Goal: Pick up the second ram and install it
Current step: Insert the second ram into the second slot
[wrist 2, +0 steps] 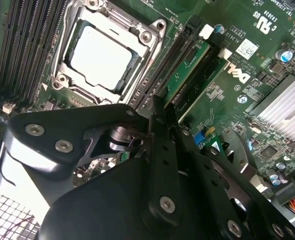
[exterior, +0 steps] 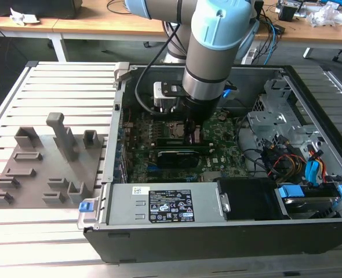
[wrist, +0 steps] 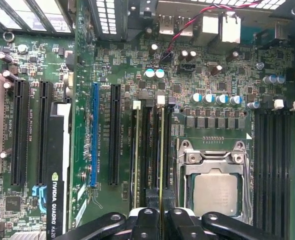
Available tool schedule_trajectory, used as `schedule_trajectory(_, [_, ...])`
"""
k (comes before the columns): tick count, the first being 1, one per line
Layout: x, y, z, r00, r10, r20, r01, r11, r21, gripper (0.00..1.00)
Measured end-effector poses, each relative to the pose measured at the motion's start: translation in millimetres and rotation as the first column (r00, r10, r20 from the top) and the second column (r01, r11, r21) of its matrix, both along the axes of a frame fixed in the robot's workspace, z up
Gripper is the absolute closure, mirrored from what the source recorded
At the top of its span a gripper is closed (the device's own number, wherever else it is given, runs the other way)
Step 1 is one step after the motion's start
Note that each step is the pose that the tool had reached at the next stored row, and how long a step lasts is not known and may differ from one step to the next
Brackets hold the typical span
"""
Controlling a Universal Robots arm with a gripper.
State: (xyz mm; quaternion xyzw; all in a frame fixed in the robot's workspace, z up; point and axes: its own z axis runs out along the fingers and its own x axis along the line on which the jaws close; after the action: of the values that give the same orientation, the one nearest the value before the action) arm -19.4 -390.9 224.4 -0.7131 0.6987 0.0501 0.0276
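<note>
**Figure: Jaws seating the second RAM stick beside the CPU socket**

The jaws are closed on the top edge of the ram, which stands edge-on in a slot just beside the CPU socket. In the second wrist view the stick runs out from under the jaws along the slots next to the socket. Outward lies the motherboard in the open case, with a grey fixture on the counter. Judged light, stiff and thin, the stick is fragile at chips and contacts; a hold on its long top edge, near the middle, suits it.
</note>
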Motion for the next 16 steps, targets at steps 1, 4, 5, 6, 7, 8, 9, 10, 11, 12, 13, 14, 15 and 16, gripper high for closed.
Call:
schedule_trajectory(1, [0.1, 0.1, 0.0, 1.0, 0.0, 0.0, 0.0, 1.0, -0.0002, 0.86])
schedule_trajectory(4, [0.1, 0.6, -0.2, 1.0, -0.003, -0.0001, 0.003, 1.0, -0.0003, 0.86])
schedule_trajectory(5, [0.1, 0.8, -0.4, 1.0, -0.004, -0.0002, 0.004, 1.0, -0.0003, 0.86])
schedule_trajectory(6, [0.1, 0.8, -0.9, 1.0, -0.005, -0.0002, 0.005, 1.0, -0.0004, 0.86])
schedule_trajectory(7, [0.0, 0.7, -1.2, 1.0, -0.005, -0.0002, 0.005, 1.0, -0.0004, 0.86])
schedule_trajectory(8, [0.1, 0.8, -1.5, 1.0, -0.005, -0.0002, 0.005, 1.0, -0.0003, 0.86])
schedule_trajectory(9, [0.1, 0.8, -1.5, 1.0, -0.004, -0.0002, 0.004, 1.0, -0.0004, 0.86])
schedule_trajectory(10, [0.1, 0.8, -1.6, 1.0, -0.003, -0.0001, 0.003, 1.0, -0.0003, 0.86])
schedule_trajectory(11, [0.0, 0.8, -1.6, 1.0, -0.001, -0.0001, 0.001, 1.0, -0.0003, 0.86])
schedule_trajectory(12, [0.0, 0.8, -1.6, 1.0, 0.0, -0.0001, 0.0, 1.0, -0.0002, 0.86])
schedule_trajectory(13, [0.1, 0.9, -1.4, 1.0, 0.001, 0.0, -0.001, 1.0, 0.0002, 0.86])
schedule_trajectory(14, [0.1, 0.8, -0.9, 1.0, 0.001, 0.0, -0.001, 1.0, 0.0001, 0.86])
schedule_trajectory(15, [0.1, 0.8, -0.1, 1.0, 0.001, 0.0001, -0.001, 1.0, 0.0, 0.86])
schedule_trajectory(16, [0.1, 0.9, 0.2, 1.0, 0.001, 0.0001, -0.001, 1.0, 0.0002, 0.86])
